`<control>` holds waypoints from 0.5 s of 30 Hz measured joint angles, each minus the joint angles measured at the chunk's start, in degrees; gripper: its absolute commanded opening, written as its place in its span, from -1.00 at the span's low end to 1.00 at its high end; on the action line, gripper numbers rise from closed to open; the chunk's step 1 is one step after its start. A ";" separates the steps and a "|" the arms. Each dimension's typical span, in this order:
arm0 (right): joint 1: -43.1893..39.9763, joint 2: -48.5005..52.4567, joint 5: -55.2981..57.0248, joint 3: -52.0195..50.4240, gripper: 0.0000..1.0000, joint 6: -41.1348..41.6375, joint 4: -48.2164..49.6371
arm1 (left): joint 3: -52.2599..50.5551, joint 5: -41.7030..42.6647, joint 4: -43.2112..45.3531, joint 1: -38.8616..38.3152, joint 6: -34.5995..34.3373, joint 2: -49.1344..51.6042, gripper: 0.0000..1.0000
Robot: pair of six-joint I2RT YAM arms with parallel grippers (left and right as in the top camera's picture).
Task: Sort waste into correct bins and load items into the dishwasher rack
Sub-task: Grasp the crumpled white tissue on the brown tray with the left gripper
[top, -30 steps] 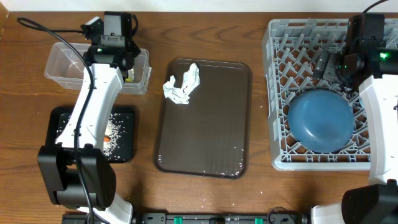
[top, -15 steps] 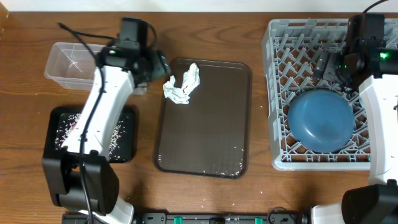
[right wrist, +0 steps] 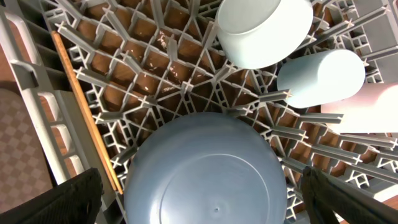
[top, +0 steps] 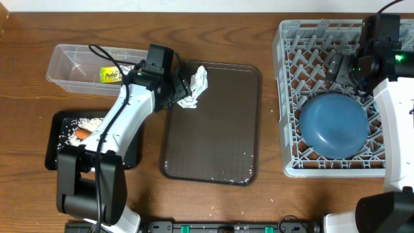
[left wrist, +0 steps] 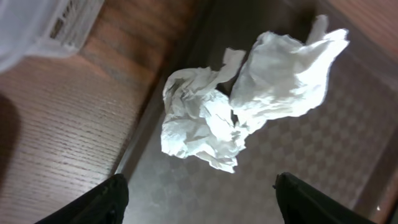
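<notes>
Crumpled white paper (left wrist: 249,112) lies at the back left corner of the brown serving tray (top: 213,136). My left gripper (left wrist: 199,199) hovers just short of it, open, with nothing between the fingers; overhead it shows at the tray's left rim (top: 180,89). A yellow-green wrapper (top: 111,75) lies in the clear box (top: 71,65). Rice and an orange carrot (top: 83,133) sit in the black tray (top: 59,155). The blue plate (right wrist: 211,174) rests upside down in the grey rack (top: 291,97), under my open right gripper (right wrist: 208,202). A light blue bowl (right wrist: 264,31), a cup (right wrist: 320,78) and a chopstick (right wrist: 87,112) lie in the rack.
The brown tray is bare apart from the paper. A few rice grains lie on the wood near the front edge (top: 150,194). The rack fills the right side of the table, and my right arm (top: 388,84) stands over its far right edge.
My left arm has swung right from over the clear box to the paper on the brown tray, its jaws narrowing slightly. The wrapper now shows in the box. The right arm is still.
</notes>
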 measured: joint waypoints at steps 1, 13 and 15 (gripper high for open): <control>0.00 0.00 0.00 0.00 0.98 0.00 0.00 | -0.92 0.00 0.72 0.00 -0.79 0.00 0.50; 0.00 0.00 0.00 0.00 0.99 0.00 -0.02 | -4.24 0.00 9.20 -3.04 -4.39 0.13 0.50; 0.00 0.00 0.00 0.00 0.99 0.00 0.00 | -4.24 -0.02 10.08 -3.65 -4.59 0.46 0.50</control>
